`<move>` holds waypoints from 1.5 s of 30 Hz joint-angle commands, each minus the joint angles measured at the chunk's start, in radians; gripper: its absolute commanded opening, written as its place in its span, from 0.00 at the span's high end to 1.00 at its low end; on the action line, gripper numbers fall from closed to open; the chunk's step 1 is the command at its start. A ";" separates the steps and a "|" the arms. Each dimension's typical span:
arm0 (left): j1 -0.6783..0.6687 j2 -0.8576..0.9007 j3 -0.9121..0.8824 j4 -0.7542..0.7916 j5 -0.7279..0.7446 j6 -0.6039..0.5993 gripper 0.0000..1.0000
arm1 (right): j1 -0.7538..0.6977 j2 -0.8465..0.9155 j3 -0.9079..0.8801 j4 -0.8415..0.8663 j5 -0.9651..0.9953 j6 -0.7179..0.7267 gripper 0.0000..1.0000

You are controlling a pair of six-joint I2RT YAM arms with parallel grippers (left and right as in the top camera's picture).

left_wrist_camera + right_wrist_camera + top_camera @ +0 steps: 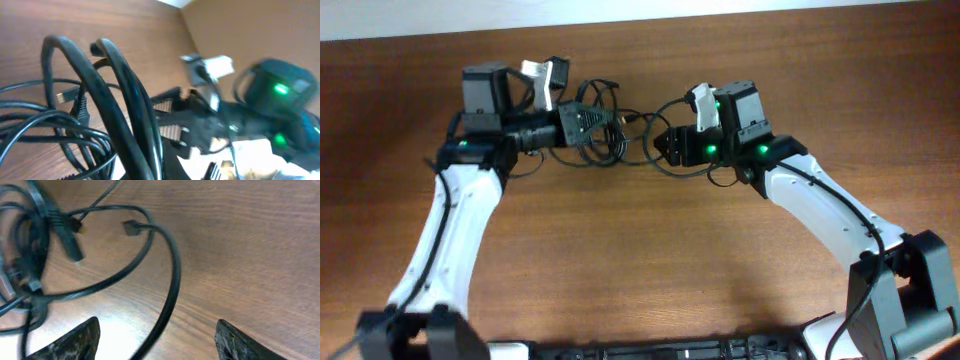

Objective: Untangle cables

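Observation:
The cables are thin black cords in a loose tangle held up above the wooden table between my two grippers. My left gripper reaches in from the left and appears shut on two cord loops, which rise close to the camera in the left wrist view. Its fingers are hidden behind the cords. My right gripper faces the tangle from the right and is open. In the right wrist view one cord runs between its spread fingertips without being held. Small plug ends hang loose.
The wooden table stretches toward the front. A pale wall edge runs along the back. The thicker black arm wires run down the white left arm. The right arm's green lights show in the left wrist view.

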 commanded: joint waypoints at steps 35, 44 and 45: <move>0.136 -0.215 0.008 -0.151 0.076 0.213 1.00 | -0.157 0.000 0.013 -0.111 -0.586 -0.405 0.40; 0.134 -0.215 0.008 -0.159 0.130 0.213 1.00 | 0.045 0.000 0.013 0.173 -0.309 0.020 0.60; 0.134 -0.215 0.008 -0.159 0.130 0.213 1.00 | 0.058 0.000 0.013 0.203 -0.308 0.026 0.60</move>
